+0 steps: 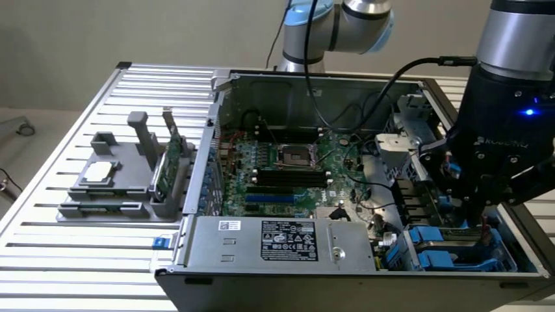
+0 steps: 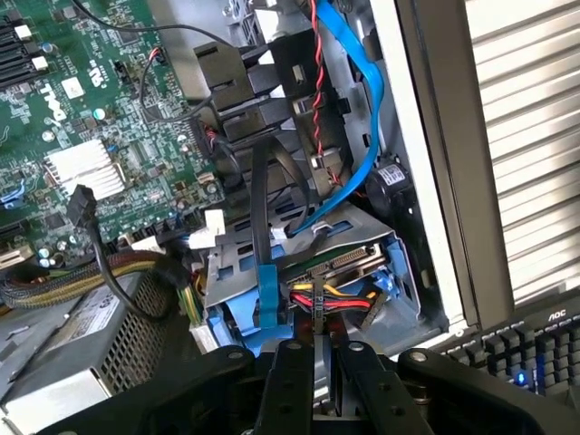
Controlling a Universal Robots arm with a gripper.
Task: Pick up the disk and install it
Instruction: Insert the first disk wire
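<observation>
On the exterior view's left, a grey stand (image 1: 121, 195) sits on the ribbed metal surface (image 1: 52, 260). A small square chip (image 1: 98, 171) lies on the stand. A thin green card (image 1: 177, 156) stands up in it on its edge. Just beside the stand is the big open computer case (image 1: 347, 289). A green board (image 1: 295, 169) lies flat inside it. Nearer the front there is a grey power box (image 1: 277, 244) with a black label.

My arm (image 1: 511, 97) is over on the exterior view's right. Part of it rises behind the case. The last part is silver on top and black below, and it points straight down over the case's right end. A small blue light glows on it.

My tool (image 2: 319, 353) hangs low in the front right corner of the case, right above the bay with the blue plastic. The disk (image 2: 349, 260) is there in the bay, just under my tool, grey with blue edges. Red, yellow and black wires (image 2: 317, 297) bunch up just beside it. A blue cable (image 2: 367, 109) curves down toward the bay. My tool is clamped on something.
</observation>
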